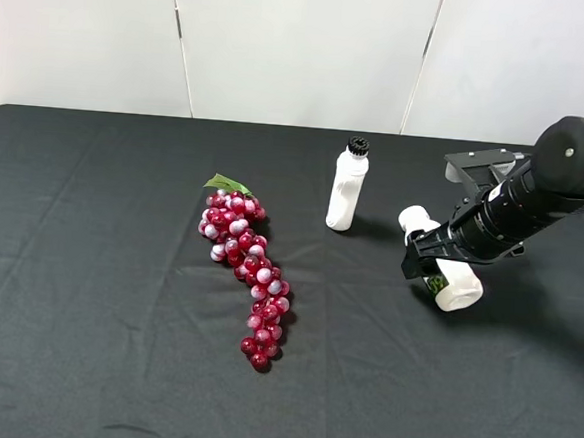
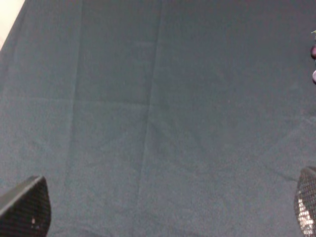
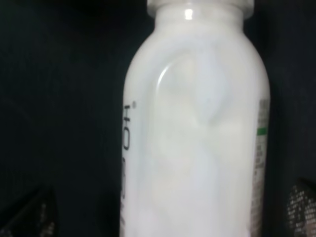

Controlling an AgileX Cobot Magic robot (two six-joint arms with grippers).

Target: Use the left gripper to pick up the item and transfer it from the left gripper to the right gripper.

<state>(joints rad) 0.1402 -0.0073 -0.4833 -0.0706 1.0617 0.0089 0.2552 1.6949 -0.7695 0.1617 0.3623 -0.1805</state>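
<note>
A white bottle (image 1: 459, 289) lies on its side on the black tablecloth at the right. My right gripper (image 1: 432, 259) hovers low over it, and its jaws straddle the bottle without touching it. In the right wrist view the bottle (image 3: 197, 123) fills the frame between the wide-apart fingertips (image 3: 29, 217), so the right gripper (image 3: 168, 215) is open. My left gripper (image 2: 165, 212) is open and empty above bare cloth. It is out of the exterior high view. A bunch of red grapes (image 1: 244, 256) lies at the middle left, and its edge shows in the left wrist view (image 2: 313, 52).
A second white bottle with a black cap (image 1: 346, 191) stands upright behind the middle, between the grapes and the right arm. The black cloth (image 1: 88, 265) covers the whole table. A white wall stands behind the table.
</note>
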